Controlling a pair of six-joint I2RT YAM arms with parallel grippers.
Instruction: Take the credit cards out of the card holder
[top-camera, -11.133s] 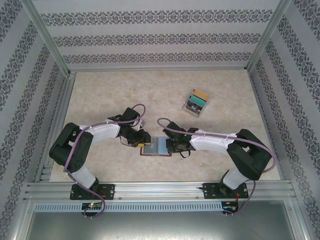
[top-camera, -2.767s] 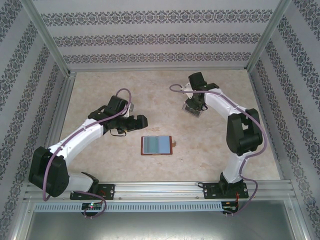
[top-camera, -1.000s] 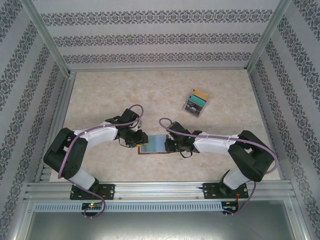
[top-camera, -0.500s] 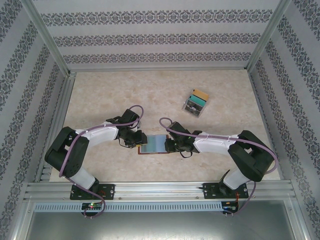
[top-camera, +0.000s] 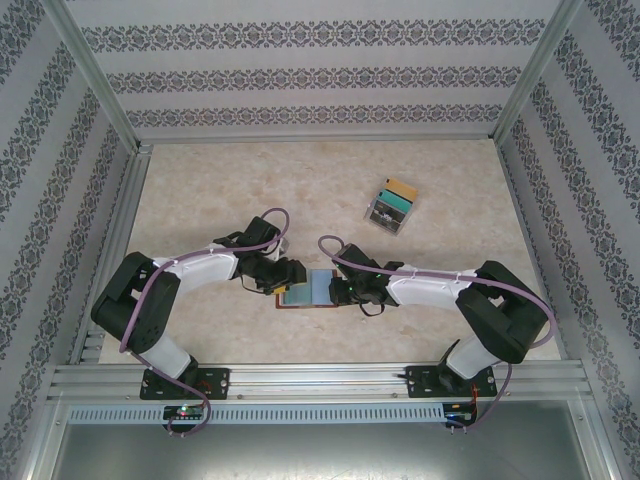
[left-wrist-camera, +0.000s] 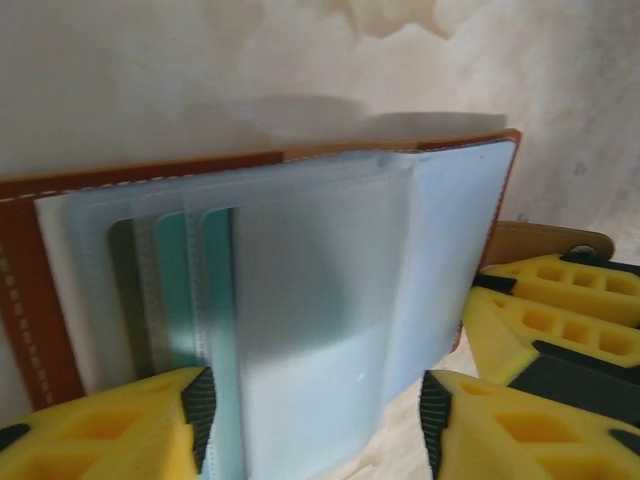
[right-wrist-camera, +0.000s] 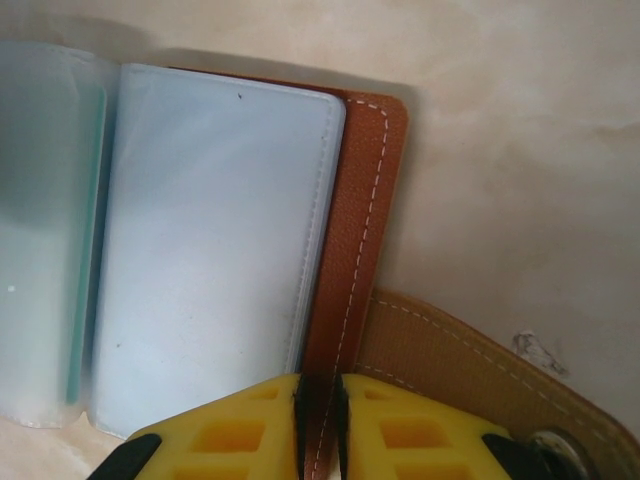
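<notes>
My right gripper (right-wrist-camera: 318, 405) pinched the card holder (right-wrist-camera: 352, 230) edge; my left gripper (left-wrist-camera: 318, 415) stood spread. The credit cards (left-wrist-camera: 178, 290) seemed thin, slippery: grip their near ends.

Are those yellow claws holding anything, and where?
The right gripper pinches the card holder by its brown cover edge. The left gripper stands open astride the holder, gripping nothing.

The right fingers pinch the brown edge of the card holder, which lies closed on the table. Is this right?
Not quite: the card holder lies open, with its pale sleeves spread out, as the right wrist view shows. The right fingers do pinch its brown edge.
</notes>
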